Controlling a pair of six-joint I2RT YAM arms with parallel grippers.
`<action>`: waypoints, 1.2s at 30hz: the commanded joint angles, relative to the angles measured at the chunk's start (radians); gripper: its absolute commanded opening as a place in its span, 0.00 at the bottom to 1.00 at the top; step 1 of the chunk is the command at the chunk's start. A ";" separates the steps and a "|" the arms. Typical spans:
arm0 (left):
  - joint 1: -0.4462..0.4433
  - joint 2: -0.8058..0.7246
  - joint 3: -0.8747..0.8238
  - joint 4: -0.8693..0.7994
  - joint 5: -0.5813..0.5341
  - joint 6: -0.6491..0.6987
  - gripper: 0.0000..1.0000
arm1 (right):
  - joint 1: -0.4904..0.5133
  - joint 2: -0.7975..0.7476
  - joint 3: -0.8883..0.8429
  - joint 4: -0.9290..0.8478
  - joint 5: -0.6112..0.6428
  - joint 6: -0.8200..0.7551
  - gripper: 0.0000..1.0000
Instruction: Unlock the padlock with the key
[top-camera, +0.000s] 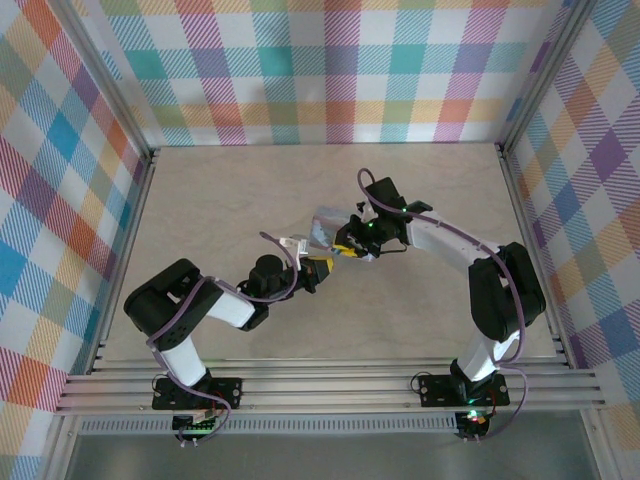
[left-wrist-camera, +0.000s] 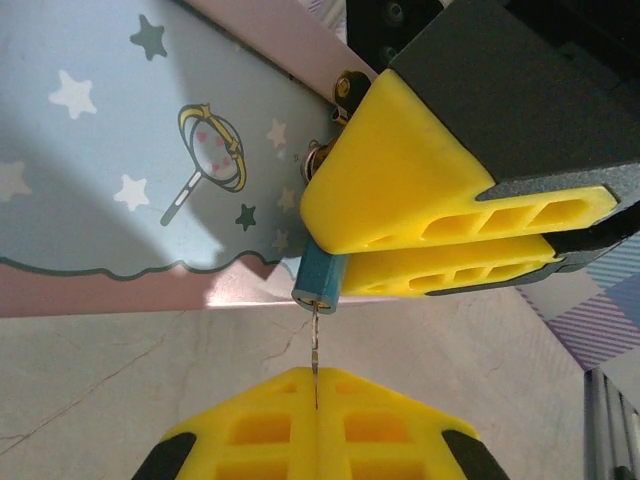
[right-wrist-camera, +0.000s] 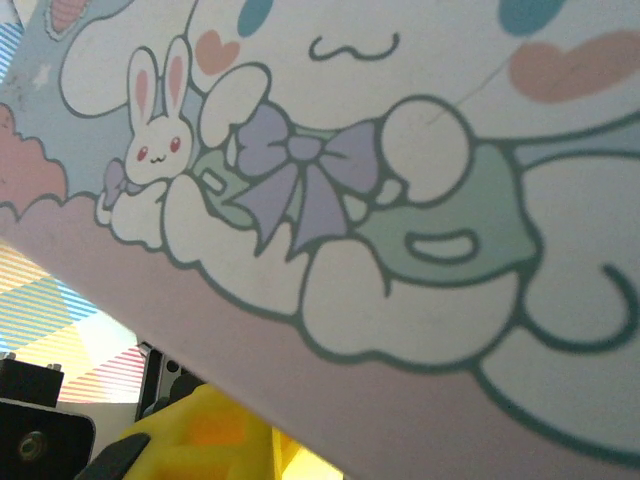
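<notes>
The tiny blue padlock (left-wrist-camera: 320, 283) hangs well above the tabletop, and my right gripper (left-wrist-camera: 335, 255) is shut on it between its yellow fingers (left-wrist-camera: 420, 190). A thin metal key (left-wrist-camera: 316, 345) runs from the lock's keyhole down into my left gripper (left-wrist-camera: 316, 378), which is shut on the blade. Seen from above, the left gripper (top-camera: 322, 268) and right gripper (top-camera: 346, 250) meet nose to nose at the table's middle. A metallic ring (left-wrist-camera: 312, 158) of the lock shows beside the tin. In the right wrist view one yellow finger (right-wrist-camera: 195, 430) sits under the tin's edge.
The pale blue cartoon-printed tin (top-camera: 325, 228) is up in the air by the grippers, close to the lock; its starred lid (left-wrist-camera: 120, 170) and rabbit print (right-wrist-camera: 330, 200) loom large in the wrist views. Plaid walls and metal rails (top-camera: 320, 385) bound the beige tabletop (top-camera: 230, 190).
</notes>
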 joint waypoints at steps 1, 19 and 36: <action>0.003 -0.021 0.069 0.173 0.100 -0.036 0.00 | 0.025 -0.017 -0.022 0.018 -0.083 -0.023 0.00; 0.079 0.011 0.125 0.178 0.250 -0.185 0.00 | 0.023 -0.034 -0.044 0.010 -0.085 -0.094 0.00; -0.040 -0.087 0.139 -0.095 0.074 0.172 0.00 | 0.022 -0.020 0.002 -0.075 -0.120 -0.112 0.00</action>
